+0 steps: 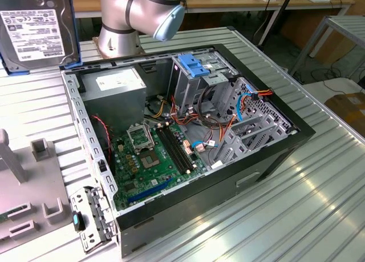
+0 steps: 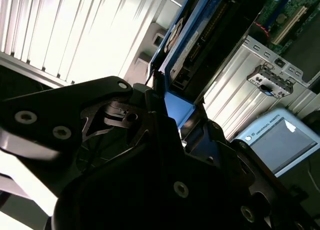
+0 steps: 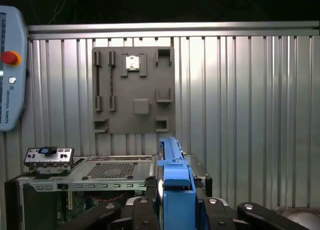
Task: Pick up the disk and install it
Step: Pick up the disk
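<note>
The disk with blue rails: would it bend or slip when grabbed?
Probably stiff: the disk looks like a metal slab. Likely heavy for its size. The gripper clamps it by smooth plastic, so it might slip.

The disk (image 1: 35,27) is cased in dark metal, faced with a white paper label and framed by glossy bright blue plastic rails. The gripper (image 2: 175,103) is finished in matt black and studded with small bright metal screws. The table (image 1: 319,205) is formed of ribbed sheet metal, smooth and strongly reflective. The computer case (image 1: 85,131) is built of dull grey sheet metal, perforated in places, with black outer walls. The motherboard (image 1: 154,159) is coated glossy green. The fixture plate (image 3: 133,84) is moulded in matt grey plastic. The arm (image 1: 122,11) is sheathed in satin silver metal and capped with pale blue plastic.
</note>
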Controlling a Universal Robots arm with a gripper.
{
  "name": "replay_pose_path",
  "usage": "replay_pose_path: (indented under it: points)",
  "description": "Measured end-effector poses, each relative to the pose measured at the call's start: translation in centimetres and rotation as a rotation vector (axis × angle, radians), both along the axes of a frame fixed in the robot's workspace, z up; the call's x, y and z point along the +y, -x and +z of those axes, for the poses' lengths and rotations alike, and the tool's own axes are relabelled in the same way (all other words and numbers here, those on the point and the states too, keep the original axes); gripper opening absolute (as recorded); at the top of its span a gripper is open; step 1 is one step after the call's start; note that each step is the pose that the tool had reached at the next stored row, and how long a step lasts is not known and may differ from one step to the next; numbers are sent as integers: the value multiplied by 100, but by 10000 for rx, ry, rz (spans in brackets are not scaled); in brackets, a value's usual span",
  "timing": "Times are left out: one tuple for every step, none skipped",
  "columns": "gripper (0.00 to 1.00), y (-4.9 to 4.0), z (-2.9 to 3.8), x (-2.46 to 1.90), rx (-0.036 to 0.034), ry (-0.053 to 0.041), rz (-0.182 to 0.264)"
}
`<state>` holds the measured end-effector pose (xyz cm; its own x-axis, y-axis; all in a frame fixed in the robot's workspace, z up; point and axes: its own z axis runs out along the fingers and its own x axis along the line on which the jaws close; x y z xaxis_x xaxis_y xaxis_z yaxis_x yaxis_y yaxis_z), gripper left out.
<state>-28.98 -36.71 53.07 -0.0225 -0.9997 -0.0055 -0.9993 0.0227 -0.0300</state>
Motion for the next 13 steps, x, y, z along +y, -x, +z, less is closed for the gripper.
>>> replay_pose_path:
  points:
    - [37,-74,-4,0,1,1,-1]
    - [37,-116,-8,0,-1,0,-1]
    - [37,-147,-10,0,0,0,0]
    - [37,-212,-14,0,1,0,-1]
    - [37,-296,-20,0,1,0,-1]
    - [37,-365,-26,0,0,0,-1]
    - [37,-417,-29,0,1,1,-2]
    - [37,-442,-31,0,0,1,-2]
    - [37,-471,-35,0,1,3,-3]
    - [37,-486,-36,0,1,3,-2]
    - [37,-503,-38,-2,0,3,-3]
    - [37,-520,-41,-6,0,3,-3]
    - [37,-539,-43,-10,1,3,-3]
